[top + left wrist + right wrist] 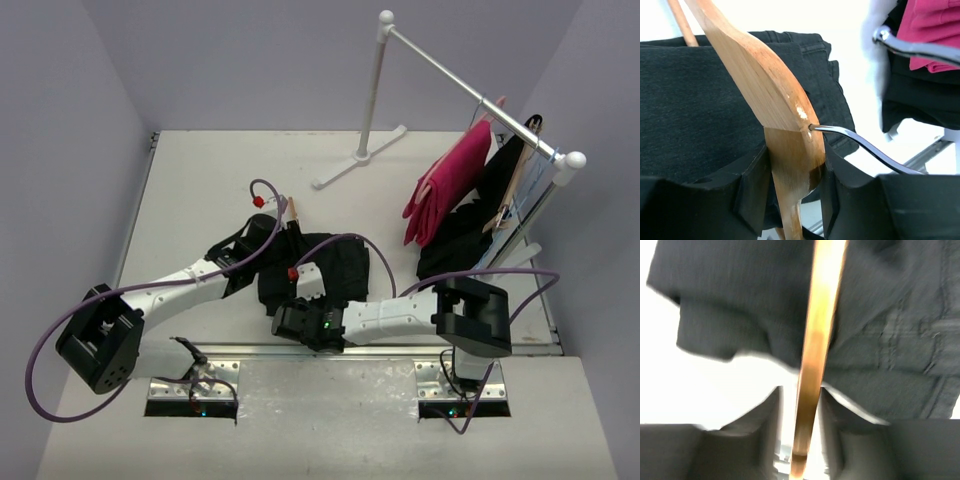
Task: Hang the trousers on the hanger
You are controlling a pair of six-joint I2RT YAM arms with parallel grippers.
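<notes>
Trousers (335,262) lie bunched by the tabletop (200,180)'s near edge, apparently already draped over the hanger's bar. Left gripper (795,170) clamps the hanger (765,85) neck, right gripper (800,410) sits slightly open around its bar.

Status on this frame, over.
Left gripper clamped on the hanger near its hook. Right gripper open, straddling the hanger. Trousers bunched on the table beneath. No obstruction seen.

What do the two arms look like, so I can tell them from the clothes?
The left arm and right arm both have white links, bulky black joint housings and black jaws. A purple cable loops along each, ending at a small red fitting. A green light shows near the right wrist.
</notes>
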